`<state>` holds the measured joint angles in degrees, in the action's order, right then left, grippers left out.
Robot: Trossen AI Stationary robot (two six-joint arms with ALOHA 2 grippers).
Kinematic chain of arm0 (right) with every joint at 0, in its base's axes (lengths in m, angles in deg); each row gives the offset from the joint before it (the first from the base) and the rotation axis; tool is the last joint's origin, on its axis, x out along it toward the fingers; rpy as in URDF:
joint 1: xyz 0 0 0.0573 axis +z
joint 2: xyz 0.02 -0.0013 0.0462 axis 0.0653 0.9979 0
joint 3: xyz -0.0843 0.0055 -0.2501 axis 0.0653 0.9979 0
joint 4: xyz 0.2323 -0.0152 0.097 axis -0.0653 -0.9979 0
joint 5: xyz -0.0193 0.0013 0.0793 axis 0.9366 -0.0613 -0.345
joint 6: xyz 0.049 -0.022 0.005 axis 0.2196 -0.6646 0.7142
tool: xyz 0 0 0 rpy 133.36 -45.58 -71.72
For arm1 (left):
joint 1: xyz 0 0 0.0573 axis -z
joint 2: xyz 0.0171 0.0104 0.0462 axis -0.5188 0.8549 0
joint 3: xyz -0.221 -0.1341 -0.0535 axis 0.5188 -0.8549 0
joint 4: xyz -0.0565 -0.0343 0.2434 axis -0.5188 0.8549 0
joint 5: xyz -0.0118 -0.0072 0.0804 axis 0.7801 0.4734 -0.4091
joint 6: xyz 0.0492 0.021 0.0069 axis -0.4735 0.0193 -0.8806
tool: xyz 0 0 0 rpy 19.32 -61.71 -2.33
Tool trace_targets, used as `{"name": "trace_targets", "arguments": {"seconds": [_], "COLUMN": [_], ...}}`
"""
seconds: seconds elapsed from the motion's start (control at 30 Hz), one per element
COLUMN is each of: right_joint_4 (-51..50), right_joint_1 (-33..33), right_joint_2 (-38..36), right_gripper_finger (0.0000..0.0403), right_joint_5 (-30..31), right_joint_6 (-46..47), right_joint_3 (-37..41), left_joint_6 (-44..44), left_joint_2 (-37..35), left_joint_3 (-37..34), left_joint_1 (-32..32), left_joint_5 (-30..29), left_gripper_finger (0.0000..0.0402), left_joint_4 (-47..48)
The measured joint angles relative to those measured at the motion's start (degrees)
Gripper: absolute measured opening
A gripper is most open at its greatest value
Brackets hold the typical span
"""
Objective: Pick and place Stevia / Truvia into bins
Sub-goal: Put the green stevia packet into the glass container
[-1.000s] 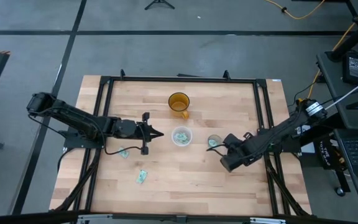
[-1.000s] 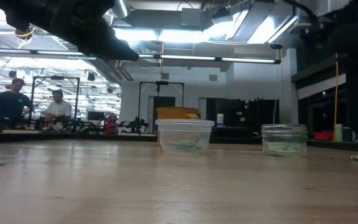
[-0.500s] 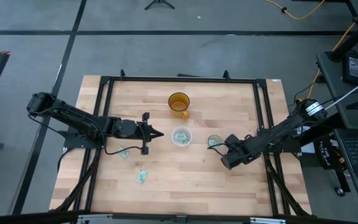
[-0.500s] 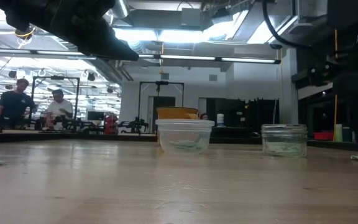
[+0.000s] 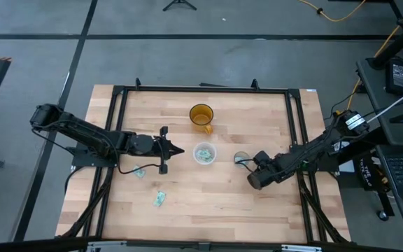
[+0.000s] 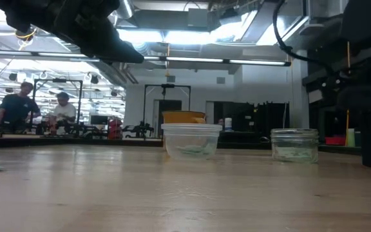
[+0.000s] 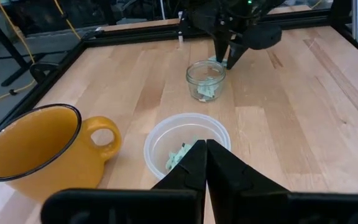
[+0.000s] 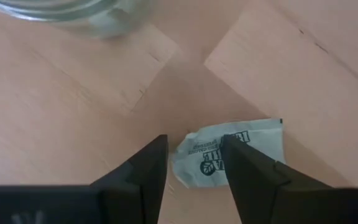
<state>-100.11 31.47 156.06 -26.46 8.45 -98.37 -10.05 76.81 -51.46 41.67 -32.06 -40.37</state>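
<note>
The wooden table (image 5: pixel 257 210) is carrying everything, and the two dark arms are reaching in over it from opposite sides. The right arm (image 5: pixel 306 155) is the one working. Over the last second it has been dropping. In the low view it has come down to the tabletop, where it is now hiding a lone packet that was lying in the open a moment ago.

The right gripper (image 8: pixel 194 142) is standing open, its two fingers straddling one end of that Truvia packet (image 8: pixel 241 146), which is lying flat on the wood. The packet is reaching out past one finger, so the grip looks off-centre. The fingers are not yet closing on it.

The left gripper (image 7: pixel 205 144) is waiting above the table with its fingers pressed together and holding nothing. The amber mug (image 7: pixel 33 149) is sitting close beside it, and it is no bin.

The clear plastic cup (image 7: pixel 187 142) is lying just ahead of the left fingertips, with packets already inside. The small glass jar (image 7: pixel 206 79) is standing just beyond the right gripper's fingertips, also part filled.

Two more packets (image 5: pixel 160 199) (image 5: pixel 139 171) are lying to one side of the left gripper, well apart from either bin.

The descent probably means that a pinch is coming next, followed by a short carry to the jar.
</note>
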Motion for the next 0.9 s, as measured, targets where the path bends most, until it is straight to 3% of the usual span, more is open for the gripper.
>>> {"name": "trace_targets", "arguments": {"seconds": [0.3, 0.47, 0.67, 0.9], "right_joint_4": [1.4, 1.8, 2.2, -2.0], "right_joint_1": [-0.1, -0.1, -0.2, -0.2], "right_joint_2": [-0.1, -0.1, 0.0, -1.6], "right_gripper_finger": [0.0149, 0.0101, 0.0015, 0.0003], "right_joint_5": [-0.5, -0.7, -0.9, -2.7], "right_joint_6": [0.6, 0.6, 0.7, 0.5], "right_joint_3": [1.4, 1.5, 1.5, 0.1], "left_joint_6": [-0.1, -0.1, -0.1, -0.1], "left_joint_2": [0.0, 0.0, 0.0, 0.0], "left_joint_3": [0.0, 0.0, 0.0, 0.0], "left_joint_1": [0.0, 0.0, 0.0, 0.0], "left_joint_5": [-0.1, -0.1, -0.1, 0.0], "left_gripper_finger": [0.0002, 0.0006, 0.0007, 0.0002], "left_joint_4": [0.0, 0.0, 0.0, 0.0]}}
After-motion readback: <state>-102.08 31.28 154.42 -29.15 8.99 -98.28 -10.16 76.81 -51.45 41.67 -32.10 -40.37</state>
